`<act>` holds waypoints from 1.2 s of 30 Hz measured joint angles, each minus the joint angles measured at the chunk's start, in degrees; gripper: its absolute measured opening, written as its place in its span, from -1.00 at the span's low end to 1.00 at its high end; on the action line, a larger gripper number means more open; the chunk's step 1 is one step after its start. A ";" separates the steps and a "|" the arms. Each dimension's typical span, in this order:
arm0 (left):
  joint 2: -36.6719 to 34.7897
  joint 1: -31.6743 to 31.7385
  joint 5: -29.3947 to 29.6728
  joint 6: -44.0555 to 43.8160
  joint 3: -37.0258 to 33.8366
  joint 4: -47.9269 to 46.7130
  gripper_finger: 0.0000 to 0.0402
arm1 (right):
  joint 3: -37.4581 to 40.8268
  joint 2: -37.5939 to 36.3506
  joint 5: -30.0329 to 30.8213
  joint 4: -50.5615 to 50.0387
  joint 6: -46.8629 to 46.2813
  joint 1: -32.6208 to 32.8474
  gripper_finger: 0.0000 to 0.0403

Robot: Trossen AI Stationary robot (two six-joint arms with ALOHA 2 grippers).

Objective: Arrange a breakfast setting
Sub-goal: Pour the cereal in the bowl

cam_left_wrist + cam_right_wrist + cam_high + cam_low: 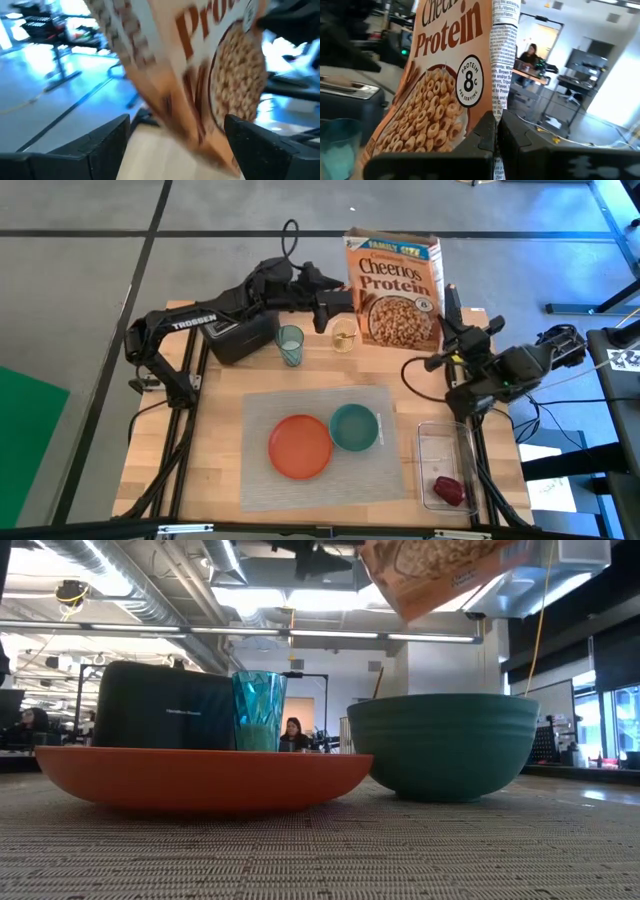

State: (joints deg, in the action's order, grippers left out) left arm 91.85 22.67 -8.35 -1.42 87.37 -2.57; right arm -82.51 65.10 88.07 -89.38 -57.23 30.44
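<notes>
Left end effector [350,303] fingers spread apart beside orange cardboard cereal box [395,290]. Right end effector [496,131] clamped on box edge, above wooden surface [225,410].

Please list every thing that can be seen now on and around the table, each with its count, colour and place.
Placemat: one, grey, table centre.
Plate: one, orange, on the placemat.
Bowl: one, teal, on the placemat, beside the plate.
Tumbler: one, pale teal, far side, beside the toaster.
Toaster: one, black, far left.
Small glass: one, yellowish, far side.
Cereal box: one, orange, far side, lifted.
Clear tray: one, transparent, right edge.
Fruit: one, dark red, in the tray.
Person: one, seated in the room behind.
Left pincer: open, at the box's left side.
Right pincer: shut on the box's right edge.
</notes>
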 joint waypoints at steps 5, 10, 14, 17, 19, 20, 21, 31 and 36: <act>0.04 -0.08 -0.96 0.01 -0.02 0.68 0.60 | -1.37 0.01 -0.08 5.10 6.76 3.46 -1.00; 0.07 -0.15 -8.54 0.02 -0.04 3.50 0.57 | -2.30 0.02 -0.90 14.38 21.02 4.87 -1.00; 0.07 -1.96 -12.54 0.29 -0.04 6.48 0.44 | -2.33 0.00 -2.77 24.41 33.70 4.83 -1.00; 0.04 -3.00 -13.12 2.63 -0.04 7.09 0.25 | -2.35 -0.02 -4.43 32.54 42.72 4.83 -1.00; 0.01 -3.50 -13.56 3.52 -0.04 7.12 0.09 | -2.35 -0.02 -4.94 36.99 47.85 4.83 -1.00; -0.03 -3.80 -13.71 3.79 -0.04 7.16 0.00 | -2.35 -0.07 -4.87 38.81 49.47 4.83 -1.00; -0.11 -4.11 -13.92 4.21 -0.04 7.14 -0.09 | -2.35 -0.13 -4.87 40.29 50.52 4.83 -1.00; -0.13 -4.80 -16.11 5.22 -0.02 6.60 -0.90 | -2.38 -2.71 -14.46 45.66 46.87 4.76 -0.66; 0.03 -5.18 -15.77 5.24 -0.02 6.45 -0.96 | -2.38 -5.27 -21.80 46.08 43.60 4.76 -0.19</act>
State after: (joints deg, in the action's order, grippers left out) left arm 91.89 17.49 -24.12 3.81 87.35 3.88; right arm -84.88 59.83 66.28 -43.30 -13.64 35.20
